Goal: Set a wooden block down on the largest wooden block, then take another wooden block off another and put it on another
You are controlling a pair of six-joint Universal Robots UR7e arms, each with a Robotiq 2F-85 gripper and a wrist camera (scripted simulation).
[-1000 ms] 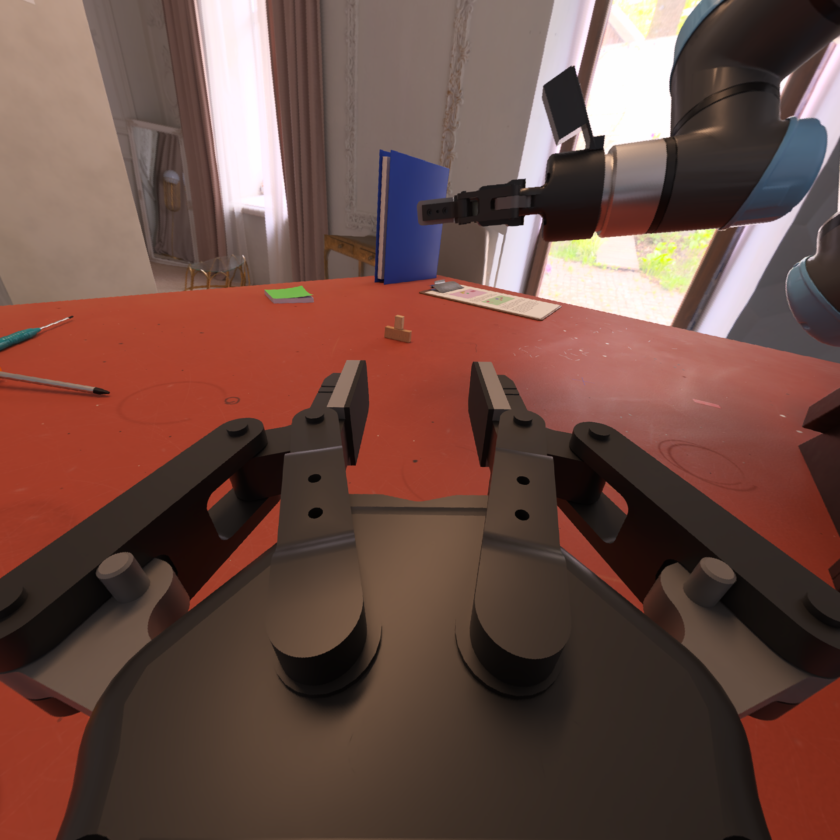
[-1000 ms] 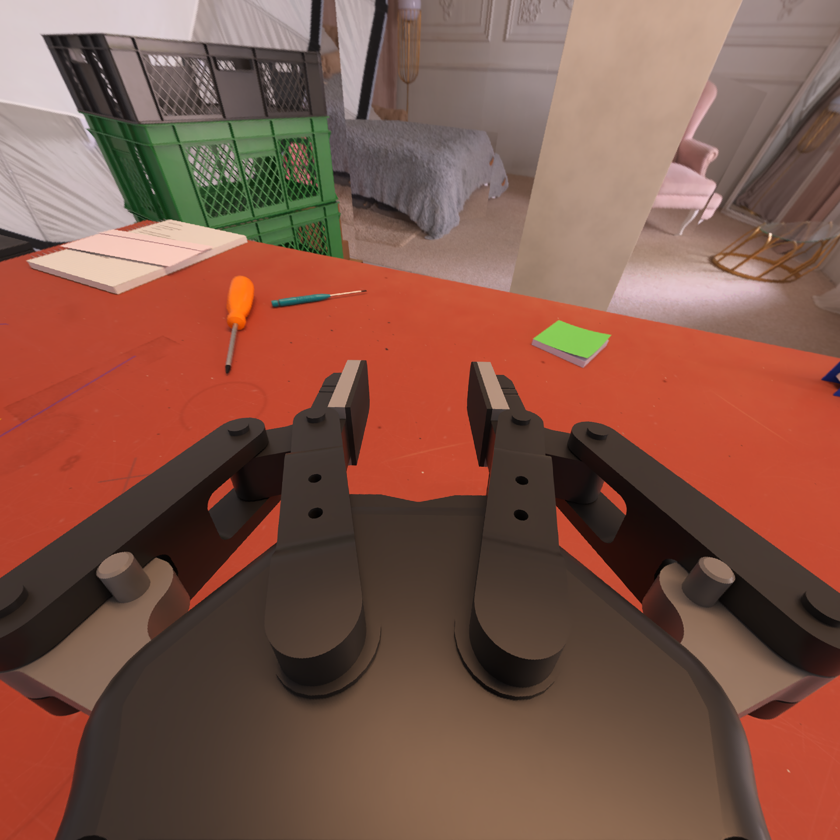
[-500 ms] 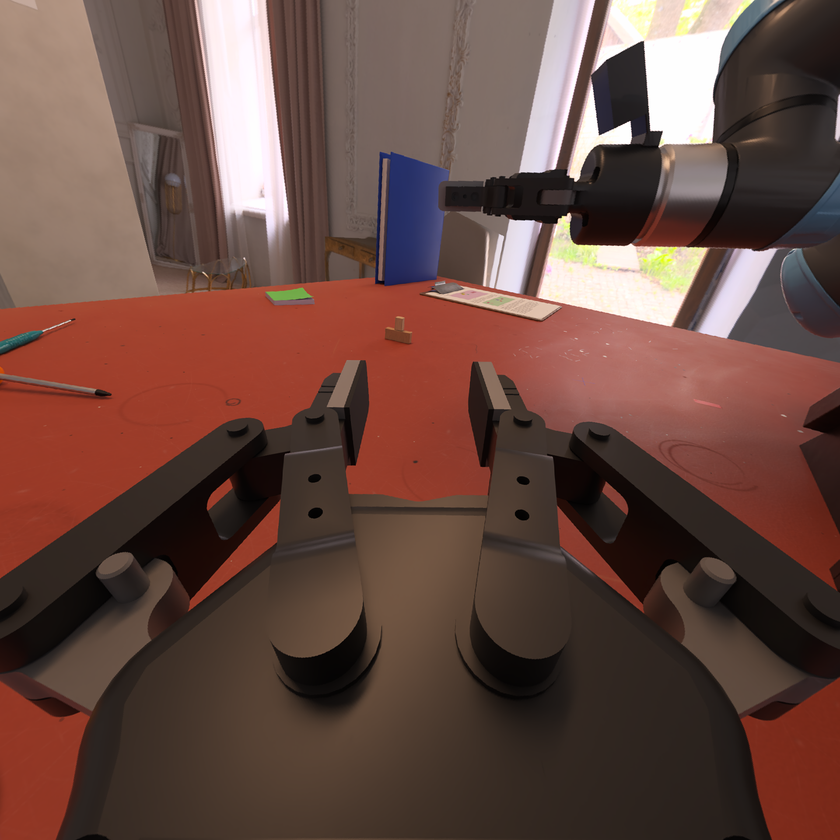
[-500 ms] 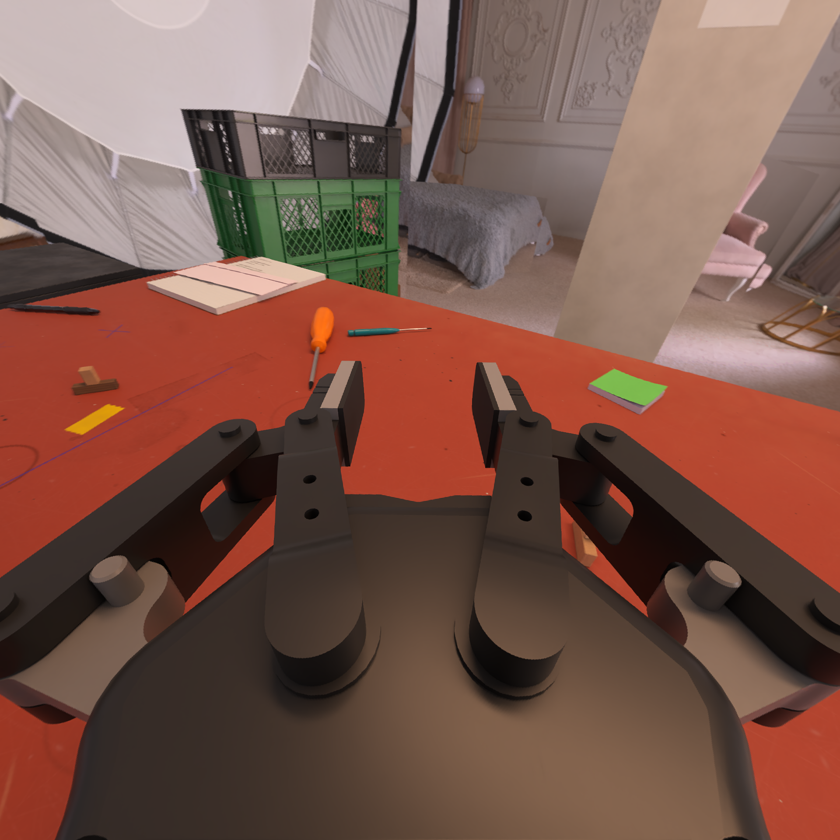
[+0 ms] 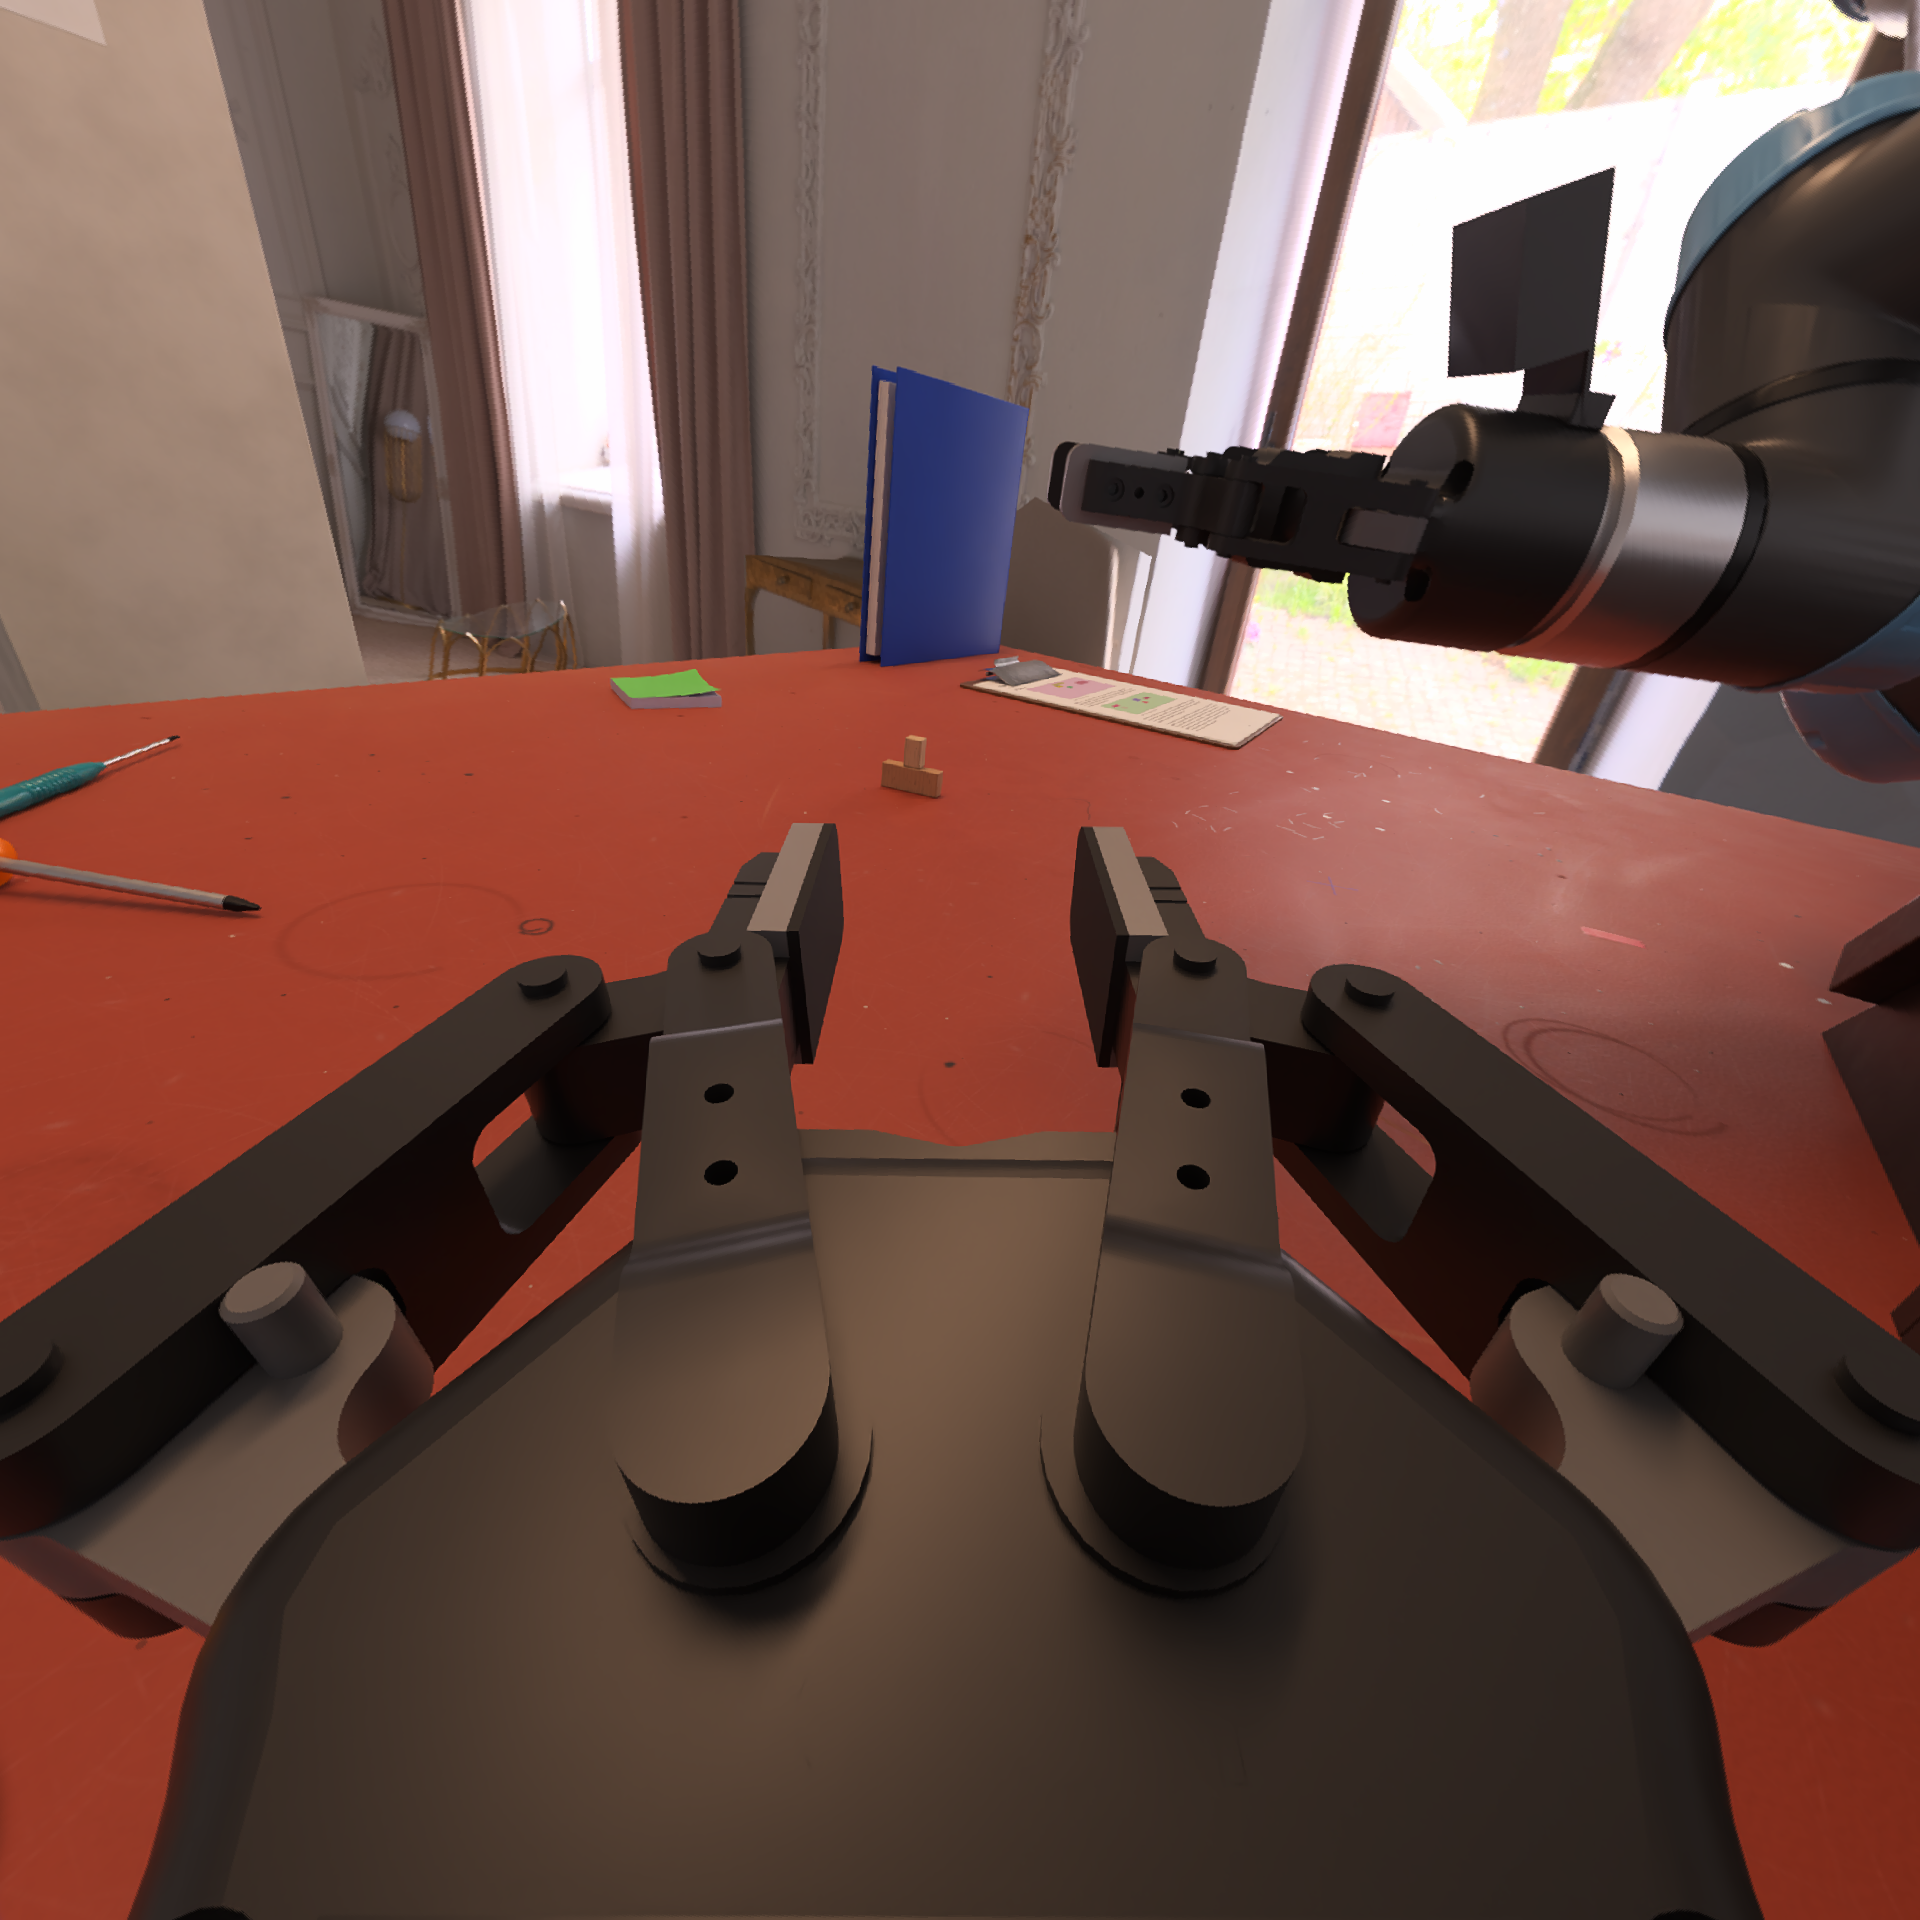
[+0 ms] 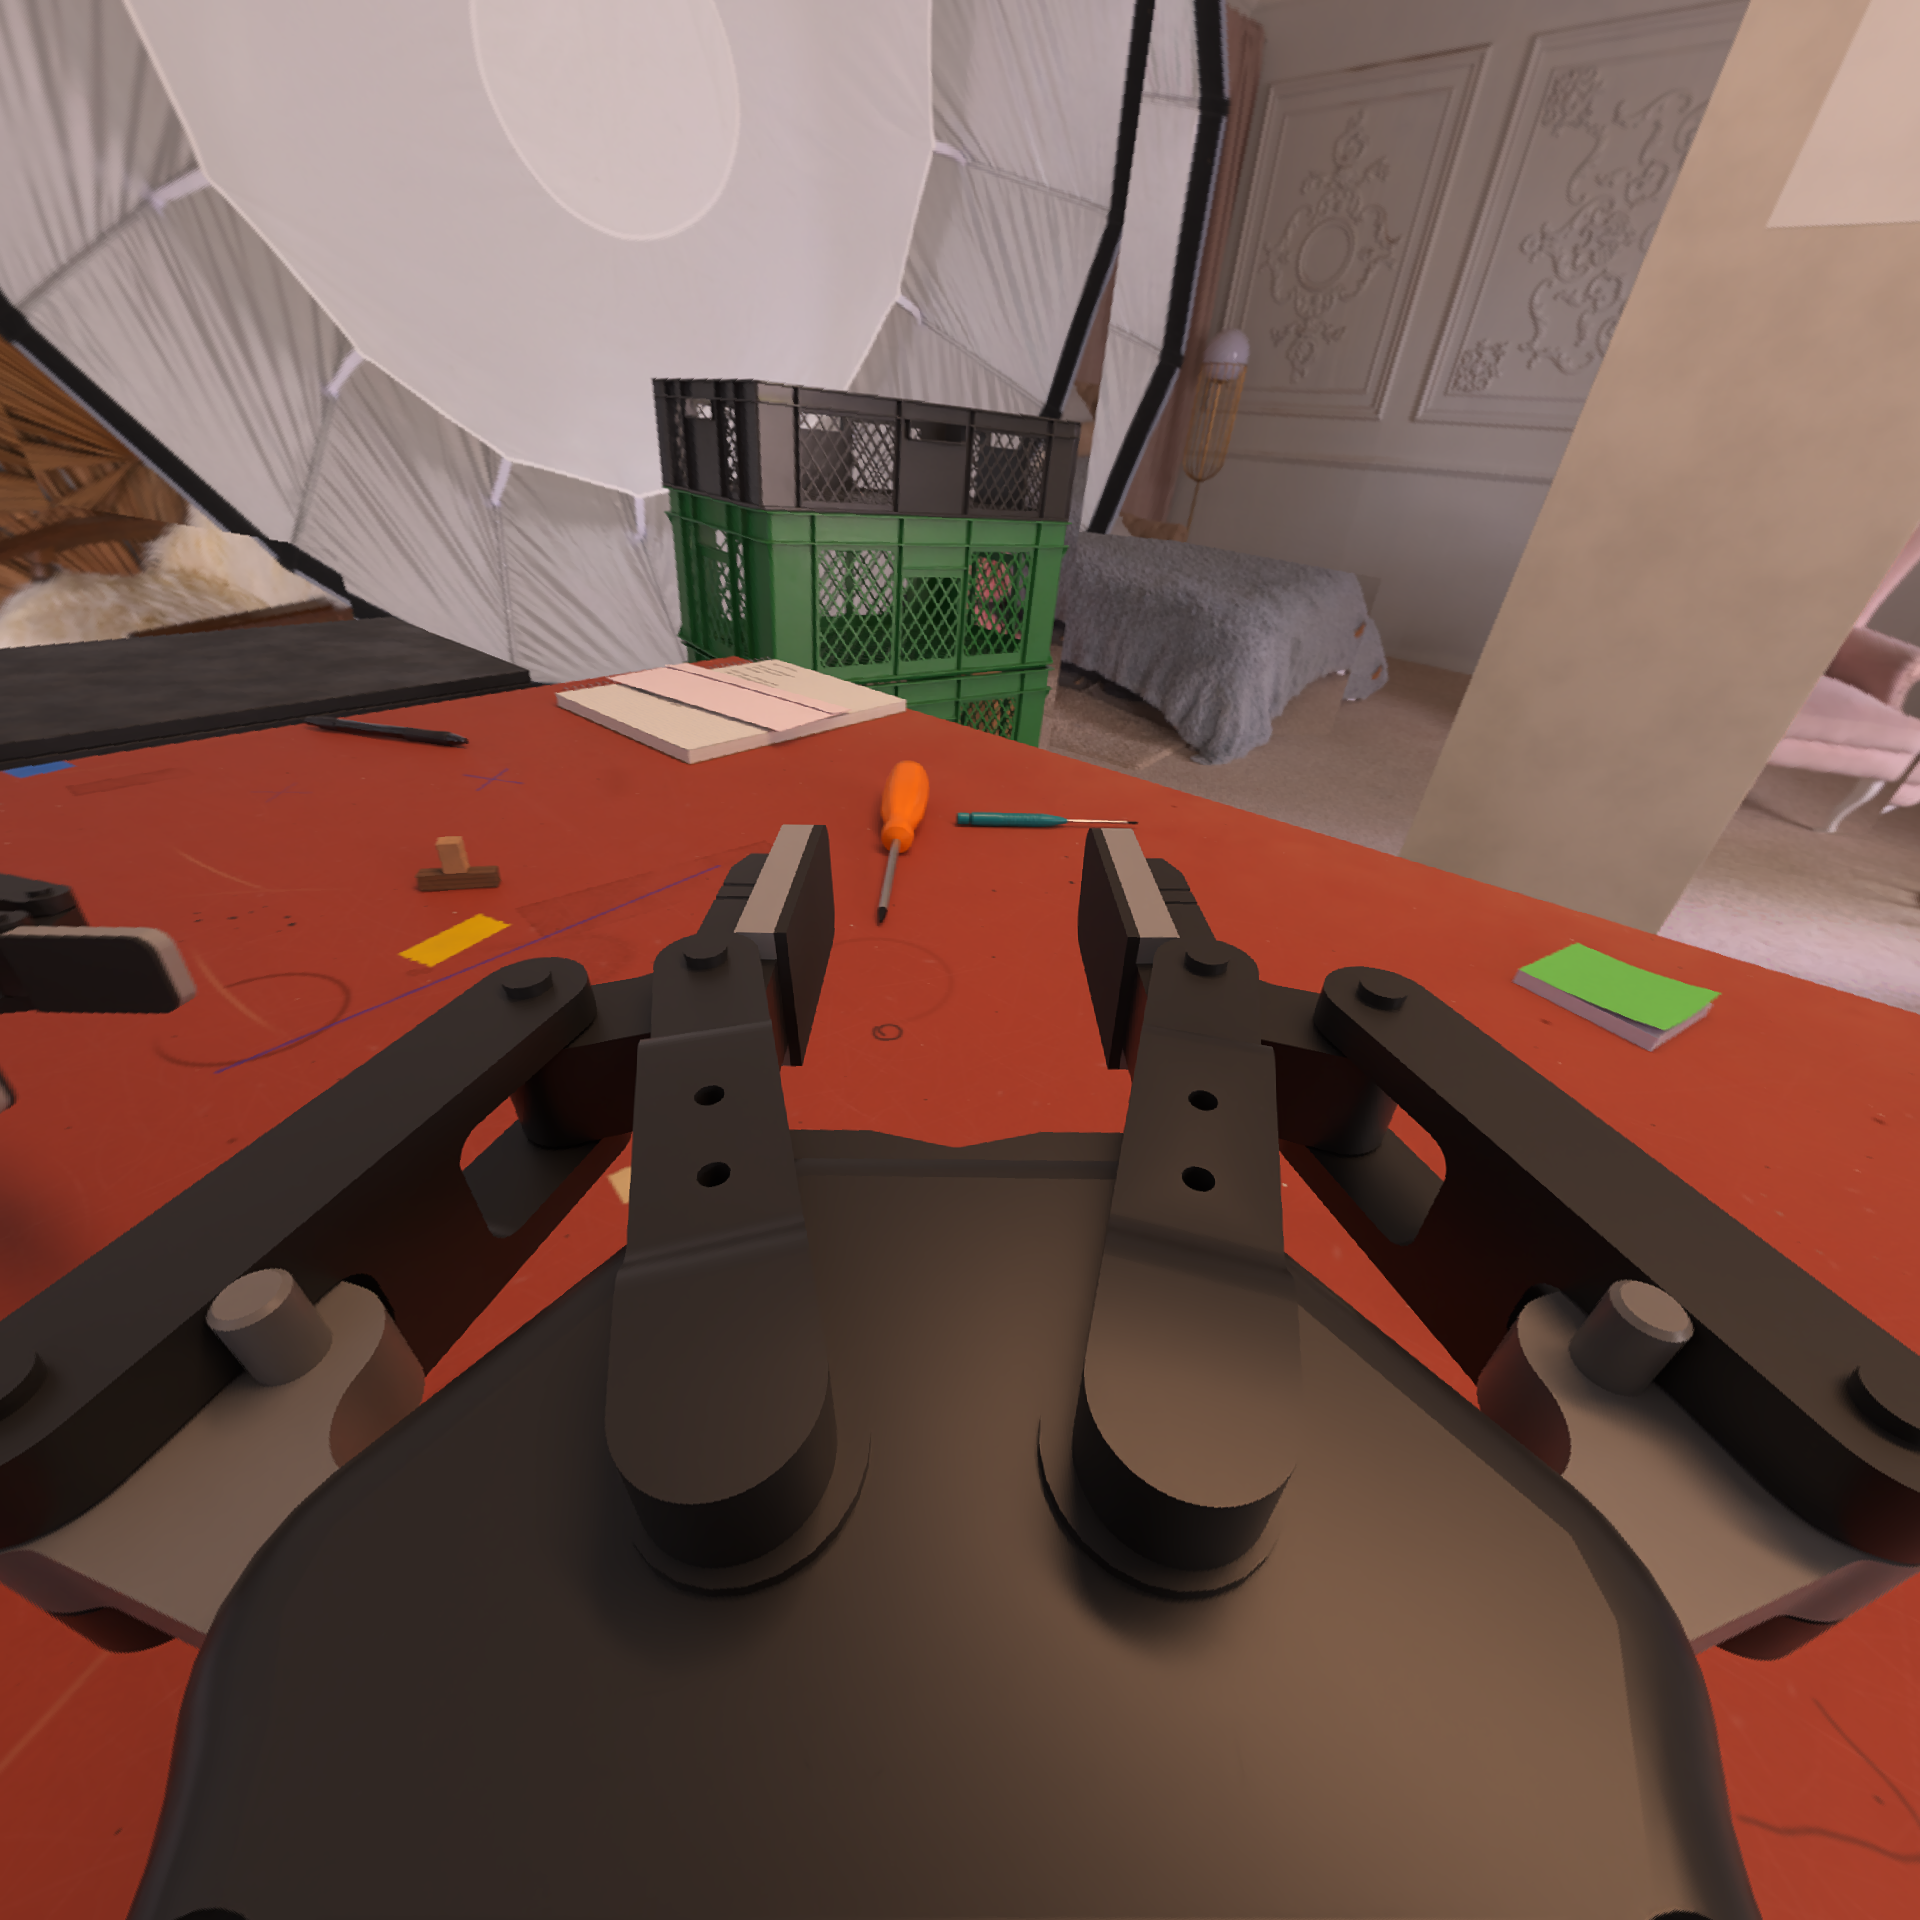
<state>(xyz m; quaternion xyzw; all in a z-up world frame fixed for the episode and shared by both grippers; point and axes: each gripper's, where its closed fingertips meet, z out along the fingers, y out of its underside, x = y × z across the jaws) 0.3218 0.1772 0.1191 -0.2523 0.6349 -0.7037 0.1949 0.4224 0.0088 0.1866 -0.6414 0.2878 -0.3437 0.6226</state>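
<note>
In the left wrist view, a small pale wooden block stands on a wider pale block (image 5: 912, 771) on the red table, ahead of my open, empty left gripper (image 5: 956, 935). A dark brown wooden shape (image 5: 1878, 987) is cut off at the right edge. My right gripper (image 5: 1081, 483) hovers high at the upper right. In the right wrist view, my right gripper (image 6: 956, 925) is open and empty above the table. A small pale block stands on a flat dark block (image 6: 457, 871) at the far left. A pale sliver (image 6: 620, 1184) shows under the linkage.
A blue book (image 5: 940, 514) stands at the far edge, beside a clipboard (image 5: 1122, 707). Also on the table are a green notepad (image 6: 1616, 992), an orange screwdriver (image 6: 902, 810), a teal tool (image 6: 1039, 821), a pale book (image 6: 727, 707), a black pen (image 6: 384, 732) and yellow tape (image 6: 454, 938). Crates (image 6: 873, 551) stand beyond the table.
My right gripper has turned left and tilted up, bringing the dark-and-pale block stack and the left gripper's finger into its view. In the left wrist view it has shifted right. The left gripper has not moved.
</note>
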